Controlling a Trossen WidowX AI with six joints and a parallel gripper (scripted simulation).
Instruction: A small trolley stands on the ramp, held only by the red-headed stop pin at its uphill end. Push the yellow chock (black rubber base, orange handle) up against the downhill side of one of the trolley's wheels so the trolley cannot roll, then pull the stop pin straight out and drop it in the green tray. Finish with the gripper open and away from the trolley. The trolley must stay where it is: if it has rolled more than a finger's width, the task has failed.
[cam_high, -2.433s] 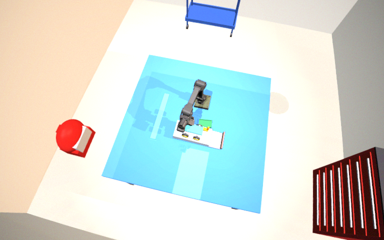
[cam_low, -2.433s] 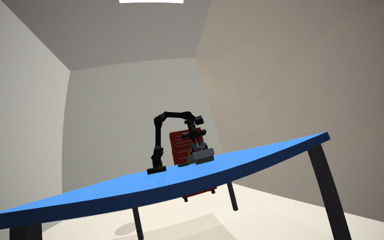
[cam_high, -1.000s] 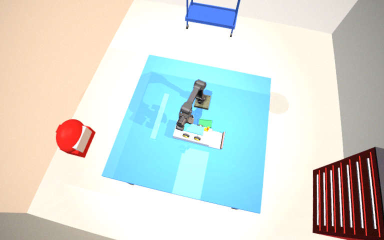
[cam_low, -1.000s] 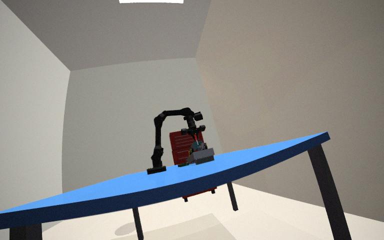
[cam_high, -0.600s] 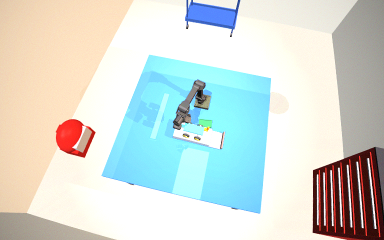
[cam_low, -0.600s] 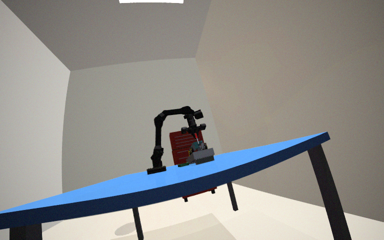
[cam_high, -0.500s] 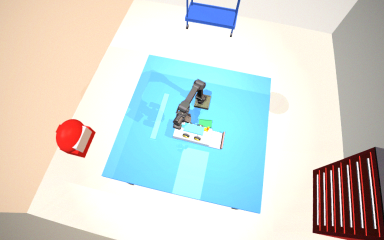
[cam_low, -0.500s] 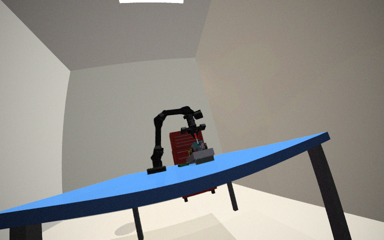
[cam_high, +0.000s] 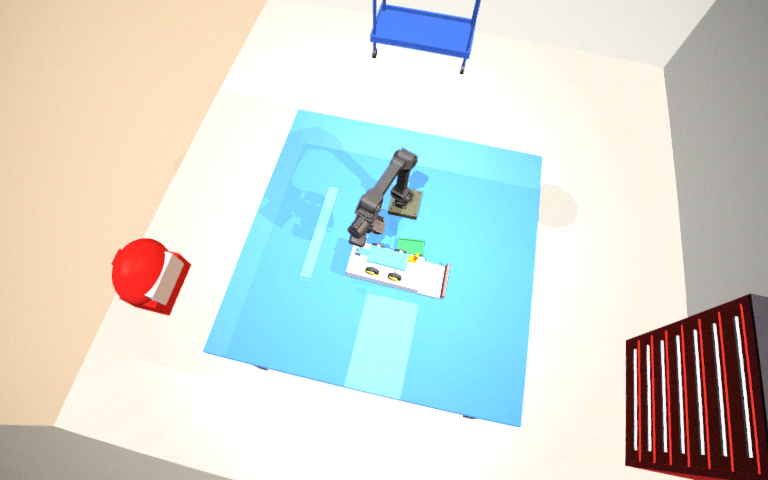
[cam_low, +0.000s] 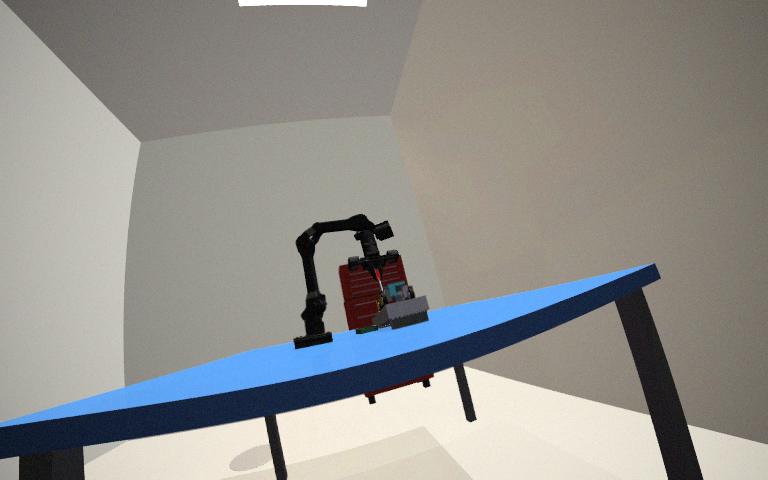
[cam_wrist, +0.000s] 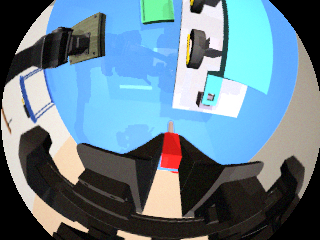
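Observation:
My gripper (cam_high: 357, 241) (cam_wrist: 171, 142) is shut on the stop pin, by its red head (cam_low: 377, 274) (cam_wrist: 171, 152). The pin is out of its hole, its pale shank pointing down, raised near the uphill end of the white ramp (cam_high: 433, 278) (cam_low: 410, 314) (cam_wrist: 186, 95). The cyan trolley (cam_high: 387, 257) (cam_low: 395, 289) (cam_wrist: 247, 45) stands on the ramp. The yellow chock with orange handle (cam_high: 416, 257) sits on the ramp at the trolley's downhill end, by the tray-side wheel; whether they touch is too small to tell. The green tray (cam_high: 411, 245) (cam_low: 366, 330) (cam_wrist: 157, 11) lies beside the ramp.
A cyan bracket (cam_wrist: 211, 95) with a small hole stands at the ramp's uphill end. A reddish-brown bar (cam_high: 445, 280) crosses the downhill end. The arm's base plate (cam_high: 404, 207) (cam_low: 313, 340) (cam_wrist: 98, 37) is on the blue table (cam_high: 464, 350), beyond the tray from the ramp.

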